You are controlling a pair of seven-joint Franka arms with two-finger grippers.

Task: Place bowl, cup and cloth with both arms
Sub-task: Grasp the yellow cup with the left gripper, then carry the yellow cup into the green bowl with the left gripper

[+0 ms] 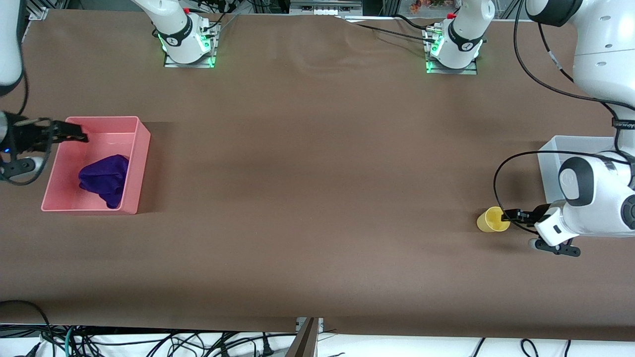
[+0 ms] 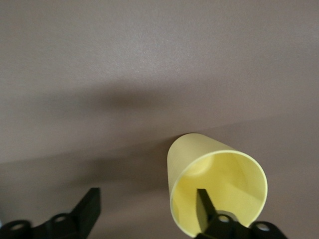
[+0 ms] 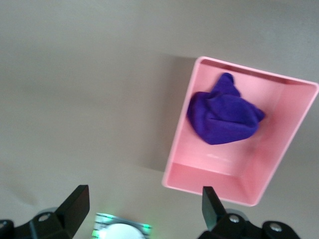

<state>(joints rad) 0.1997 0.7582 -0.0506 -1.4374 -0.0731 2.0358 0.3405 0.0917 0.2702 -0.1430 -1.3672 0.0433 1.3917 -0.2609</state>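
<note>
Two arms: both at work, one at each end of the surface.
Cup (image 1: 492,219): yellow, standing upright near the left arm's end, mouth toward the left claw (image 1: 513,215).
Left claw: fingers spread apart, one finger (image 2: 205,204) inside the mouth, the other (image 2: 87,209) outside and clear of the wall; nothing pinched yet.
Cup handling: likely light, thin, smooth plastic, apt to roll or slip; best taken across the rim wall, with gentle pressure.
Cloth (image 1: 105,179): purple, rumpled, inside the pink bin (image 1: 141,163) near the right arm's end.
Cloth handling: soft, limp; already placed, by the look of it.
Right claw (image 1: 74,133): released, empty, over the bin's rim.
White bin (image 1: 550,158): at the left arm's end, partly hidden by the arm.
Bowl: not seen.
</note>
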